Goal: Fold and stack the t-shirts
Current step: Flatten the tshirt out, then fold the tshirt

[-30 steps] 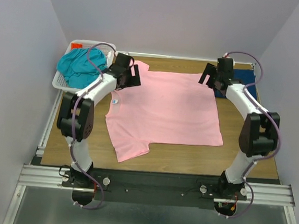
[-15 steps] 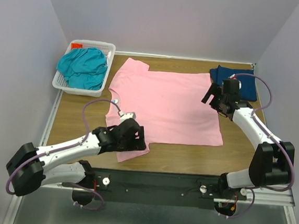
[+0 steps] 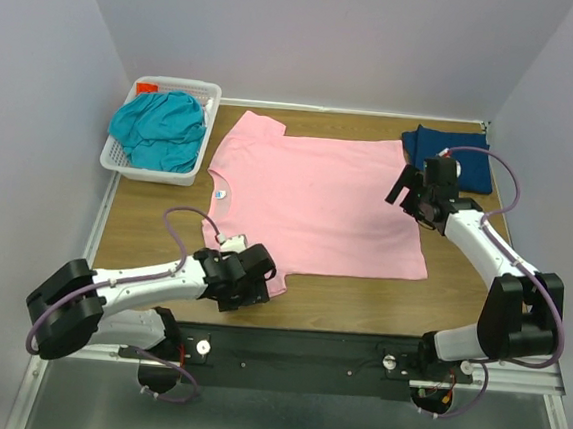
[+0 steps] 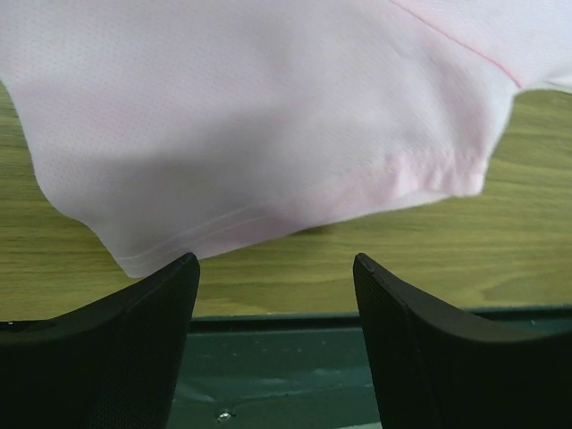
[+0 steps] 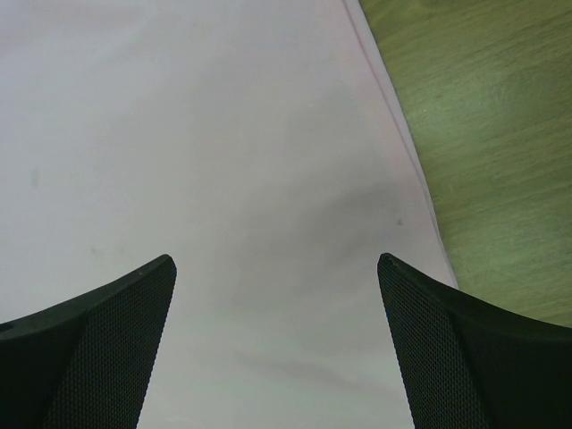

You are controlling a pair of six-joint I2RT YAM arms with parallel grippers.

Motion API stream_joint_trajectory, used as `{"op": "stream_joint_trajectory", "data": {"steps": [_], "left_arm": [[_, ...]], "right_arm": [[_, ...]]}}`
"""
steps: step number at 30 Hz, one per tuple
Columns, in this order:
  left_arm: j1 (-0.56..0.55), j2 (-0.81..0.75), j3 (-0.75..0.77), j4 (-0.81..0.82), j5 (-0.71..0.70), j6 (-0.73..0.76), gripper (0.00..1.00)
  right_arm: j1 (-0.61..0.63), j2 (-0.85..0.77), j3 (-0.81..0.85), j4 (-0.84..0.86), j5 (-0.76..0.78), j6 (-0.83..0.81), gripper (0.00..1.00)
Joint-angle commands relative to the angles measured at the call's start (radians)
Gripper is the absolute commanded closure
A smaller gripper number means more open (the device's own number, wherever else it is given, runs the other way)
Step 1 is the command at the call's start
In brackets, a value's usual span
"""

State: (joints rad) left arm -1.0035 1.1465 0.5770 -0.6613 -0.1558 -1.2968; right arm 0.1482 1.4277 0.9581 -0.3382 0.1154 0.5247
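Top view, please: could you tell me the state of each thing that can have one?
pink t-shirt: spread flat, unfolded.
navy t-shirt: folded, far right corner.
teal t-shirt: crumpled in the basket.
left gripper: open, at the pink t-shirt's near sleeve.
right gripper: open, over the pink t-shirt's right edge.

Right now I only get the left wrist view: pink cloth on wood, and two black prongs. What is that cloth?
Observer: It is the near sleeve of a pink t-shirt, which lies spread flat on the table.
Operator: Any other clothes around?
Observer: A teal shirt sits bunched in a white basket at the far left corner.
Operator: And the other arm?
Observer: The right end effector hangs open above the pink t-shirt, near its hem.
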Motion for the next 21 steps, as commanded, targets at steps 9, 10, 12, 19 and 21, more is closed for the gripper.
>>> {"op": "stream_joint_trajectory", "data": {"steps": [9,10,12,19,21], "left_arm": [[0.032,0.127,0.034,-0.034,-0.065,-0.076,0.37],[0.039,0.119,0.027,-0.029,-0.065,-0.078,0.37],[0.084,0.101,0.015,-0.015,-0.067,-0.072,0.37],[0.137,0.098,0.015,-0.003,-0.070,-0.029,0.55],[0.138,0.101,0.023,-0.009,-0.073,-0.021,0.72]], "right_arm": [[-0.009,-0.024,-0.022,0.002,0.012,0.008,0.00],[-0.009,-0.027,-0.024,0.002,0.010,0.008,0.00],[-0.007,-0.032,-0.030,0.002,0.009,0.006,0.00],[-0.009,-0.027,-0.039,0.002,0.006,0.011,0.00],[-0.009,-0.044,-0.054,0.001,0.007,0.018,0.00]]}}
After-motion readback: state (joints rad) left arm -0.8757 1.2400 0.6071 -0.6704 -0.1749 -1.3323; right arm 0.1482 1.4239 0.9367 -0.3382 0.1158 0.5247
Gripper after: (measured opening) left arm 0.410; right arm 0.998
